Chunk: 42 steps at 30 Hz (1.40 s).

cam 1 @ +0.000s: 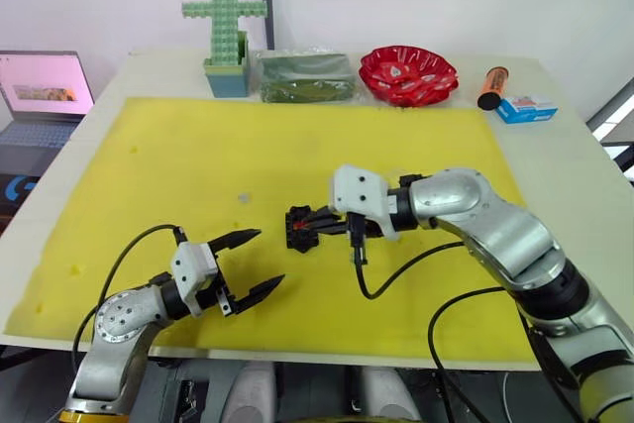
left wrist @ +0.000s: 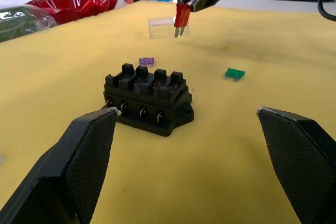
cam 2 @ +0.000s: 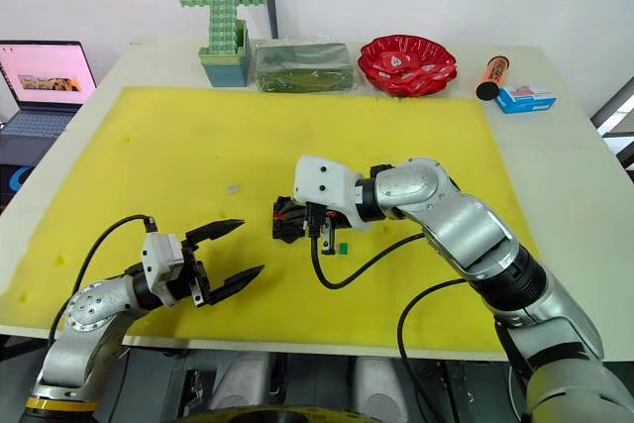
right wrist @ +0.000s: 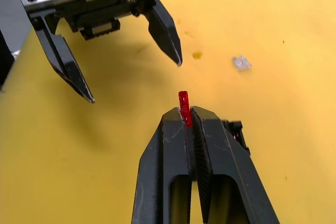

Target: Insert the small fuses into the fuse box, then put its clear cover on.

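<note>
Over on the left, the left gripper (cam 1: 248,263) hovers low above the yellow mat (cam 1: 178,175), fingers spread wide and empty, aimed at the fuse box (left wrist: 148,99). The box sits mid-mat, its slots facing up. Right above it, the right gripper (left wrist: 195,4) pinches the red fuse (left wrist: 181,18) tight between its fingers, prongs pointing down, not touching the box. Beyond the box lie the purple fuse (left wrist: 146,61) and the clear cover (left wrist: 161,28); the green fuse (left wrist: 234,74) rests off to the side. Far right, a blue-and-white carton (cam 1: 526,108), its print too small to read
</note>
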Each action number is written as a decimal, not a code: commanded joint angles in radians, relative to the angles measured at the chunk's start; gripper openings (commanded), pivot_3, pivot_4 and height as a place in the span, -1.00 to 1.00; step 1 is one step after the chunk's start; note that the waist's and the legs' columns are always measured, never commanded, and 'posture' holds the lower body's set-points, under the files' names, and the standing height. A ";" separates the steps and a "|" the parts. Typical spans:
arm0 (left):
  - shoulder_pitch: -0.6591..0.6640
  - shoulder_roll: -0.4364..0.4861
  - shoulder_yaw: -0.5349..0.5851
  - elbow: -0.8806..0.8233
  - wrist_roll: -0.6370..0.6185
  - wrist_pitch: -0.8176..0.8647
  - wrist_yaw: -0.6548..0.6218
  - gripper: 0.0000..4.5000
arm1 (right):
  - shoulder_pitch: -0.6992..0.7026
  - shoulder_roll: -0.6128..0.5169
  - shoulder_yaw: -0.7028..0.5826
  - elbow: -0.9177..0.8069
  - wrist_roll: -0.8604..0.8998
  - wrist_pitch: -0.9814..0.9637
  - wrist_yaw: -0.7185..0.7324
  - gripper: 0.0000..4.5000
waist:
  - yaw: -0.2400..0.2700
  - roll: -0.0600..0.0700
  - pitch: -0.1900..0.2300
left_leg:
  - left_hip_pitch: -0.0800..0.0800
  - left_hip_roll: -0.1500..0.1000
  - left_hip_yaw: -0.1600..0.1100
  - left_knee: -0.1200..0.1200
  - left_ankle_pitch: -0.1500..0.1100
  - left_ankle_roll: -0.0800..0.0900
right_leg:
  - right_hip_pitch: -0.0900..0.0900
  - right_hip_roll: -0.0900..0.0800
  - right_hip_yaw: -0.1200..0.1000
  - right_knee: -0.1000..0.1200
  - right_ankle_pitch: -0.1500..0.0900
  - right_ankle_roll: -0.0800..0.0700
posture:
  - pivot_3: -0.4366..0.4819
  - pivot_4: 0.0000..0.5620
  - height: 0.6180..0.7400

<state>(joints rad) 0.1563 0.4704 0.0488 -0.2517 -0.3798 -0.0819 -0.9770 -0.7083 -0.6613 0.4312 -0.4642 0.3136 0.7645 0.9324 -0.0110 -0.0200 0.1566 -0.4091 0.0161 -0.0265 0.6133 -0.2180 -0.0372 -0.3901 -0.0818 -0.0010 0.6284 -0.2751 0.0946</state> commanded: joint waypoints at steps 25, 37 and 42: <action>-0.076 -0.049 -0.077 0.030 0.041 -0.023 0.111 0.99 | -0.069 0.045 0.110 0.074 -0.187 -0.035 0.052 -1.00 | 0.000 0.000 0.000 | 0.000 0.000 0.000 0.000 0.000 0.000 | 0.000 0.000 0.000 0.000 0.000 0.000 | -0.05 -0.47 1.00; -0.081 -0.046 -0.089 0.024 0.048 -0.018 0.113 0.99 | -0.055 0.047 0.117 0.079 -0.215 -0.034 0.064 -1.00 | 0.000 0.000 0.000 | 0.000 0.000 0.000 0.000 0.000 0.000 | 0.000 0.000 0.000 0.000 0.000 0.001 | -0.05 -0.47 1.00; -0.083 -0.047 -0.088 0.027 0.051 -0.020 0.117 0.99 | -0.049 0.048 0.116 0.074 -0.213 -0.029 0.075 -1.00 | 0.000 0.000 0.000 | 0.000 0.000 0.000 0.000 0.000 0.000 | 0.000 0.000 0.000 0.000 0.000 0.001 | -0.05 -0.47 1.00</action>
<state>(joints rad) 0.0804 0.4208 -0.0287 -0.2074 -0.3329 -0.0951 -0.8647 -0.7538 -0.6179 0.5525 -0.3681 0.1020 0.7394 1.0006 -0.0110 -0.0199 0.1566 -0.4091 0.0158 -0.0266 0.6132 -0.2180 -0.0371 -0.3901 -0.0813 -0.0013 0.6287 -0.2748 0.0951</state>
